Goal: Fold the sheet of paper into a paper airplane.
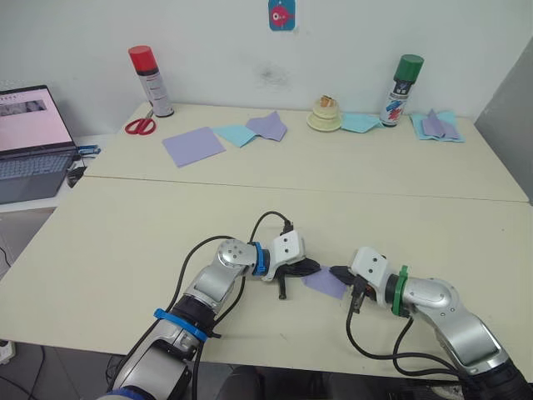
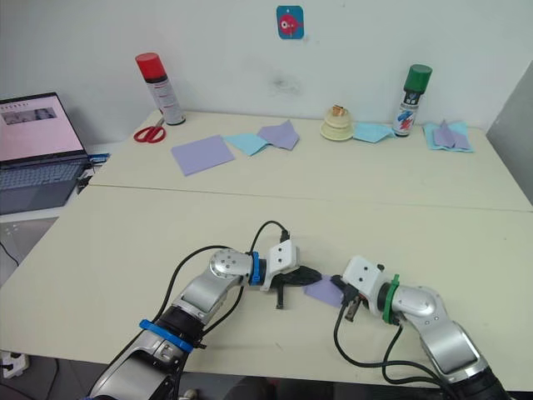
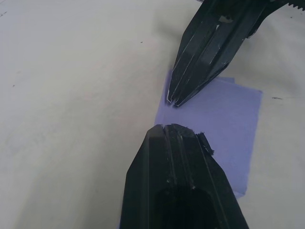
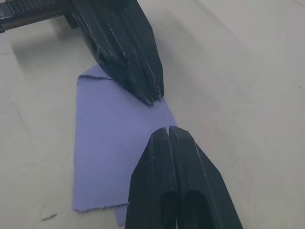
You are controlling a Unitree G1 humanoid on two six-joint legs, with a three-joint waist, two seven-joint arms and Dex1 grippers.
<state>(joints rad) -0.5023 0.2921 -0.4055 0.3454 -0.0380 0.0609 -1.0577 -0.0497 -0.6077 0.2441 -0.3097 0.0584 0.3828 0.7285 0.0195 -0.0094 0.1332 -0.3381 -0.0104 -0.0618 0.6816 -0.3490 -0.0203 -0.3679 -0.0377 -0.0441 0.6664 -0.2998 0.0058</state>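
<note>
White wall [image 1: 208, 42], two cream tables [image 1: 125, 242] pushed together

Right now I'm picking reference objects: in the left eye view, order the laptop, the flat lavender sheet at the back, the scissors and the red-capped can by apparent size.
1. Laptop, cropped, nearer the camera
2. Flat lavender sheet
3. Red-capped can
4. Scissors

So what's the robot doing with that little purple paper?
The robot is folding a paper airplane. Its left gripper and right gripper meet tip to tip over the small folded lavender sheet of paper, which lies flat near the front edge of the table. Both grippers look shut, pressing down along one edge of the paper. It is a small flat rectangle, not yet plane-shaped. Other paper sheets, scissors and two spray cans sit at the far side.
</note>
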